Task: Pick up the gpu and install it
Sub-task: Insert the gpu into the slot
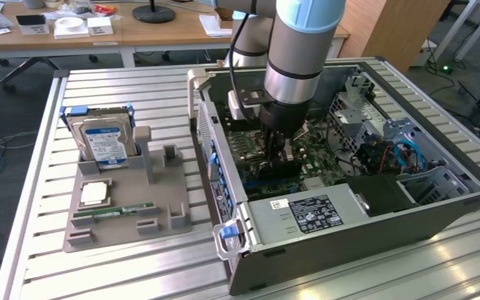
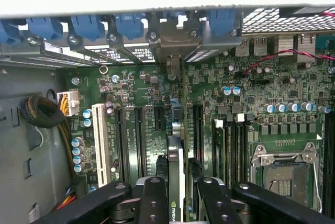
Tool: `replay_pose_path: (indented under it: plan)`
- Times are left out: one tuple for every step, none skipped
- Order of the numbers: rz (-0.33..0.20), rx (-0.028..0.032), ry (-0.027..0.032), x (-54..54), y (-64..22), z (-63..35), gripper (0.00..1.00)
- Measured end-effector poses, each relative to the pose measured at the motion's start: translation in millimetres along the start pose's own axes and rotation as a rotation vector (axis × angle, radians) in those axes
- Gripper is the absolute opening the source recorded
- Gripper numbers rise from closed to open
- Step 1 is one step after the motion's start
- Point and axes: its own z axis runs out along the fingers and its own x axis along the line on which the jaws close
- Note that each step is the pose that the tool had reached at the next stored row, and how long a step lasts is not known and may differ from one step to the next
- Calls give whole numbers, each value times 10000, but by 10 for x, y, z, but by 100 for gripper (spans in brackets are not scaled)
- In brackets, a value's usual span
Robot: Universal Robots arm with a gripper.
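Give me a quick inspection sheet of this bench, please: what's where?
Surface: slatted metal table.
Job's things: gpu held edge-on between the gripper's fingers, low over the motherboard inside the open computer case.
Clutter: grey parts tray with hard drive and RAM stick.
Grippers: gripper shut on the gpu.
Cables: bundle in the case.
Surroundings: desk behind.

My grey cylindrical robot arm [image 1: 294, 44] wears a pale blue band. A black cable [image 1: 233, 56] runs beside it. My black gripper [image 2: 178, 195] shows round screws.
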Motion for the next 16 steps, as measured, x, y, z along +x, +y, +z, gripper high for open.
replay_pose_path:
  plan:
    - [1, 1, -2, 0, 3, 3, 26]
    - [0, 2, -1, 0, 5, 4, 26]
    - [-1, 1, 0, 0, 6, 4, 26]
    - [-2, 1, 0, 0, 6, 4, 26]
    - [-3, 0, 0, 0, 6, 4, 26]
    - [-2, 0, 1, 0, 6, 3, 26]
    - [-1, 1, 1, 1, 8, 4, 26]
    - [0, 0, 1, 1, 10, 5, 26]
    - [0, 0, 3, 1, 12, 6, 26]
    - [-1, 0, 1, 1, 14, 6, 26]
    - [-2, 0, 1, 1, 14, 7, 26]
    - [-2, 0, 0, 1, 15, 7, 26]
    - [-2, 0, 0, 1, 15, 7, 26]
    - [-1, 0, 0, 1, 16, 7, 26]
    - [-1, 0, 1, 1, 16, 7, 26]
    - [-1, 0, 1, 1, 16, 7, 26]
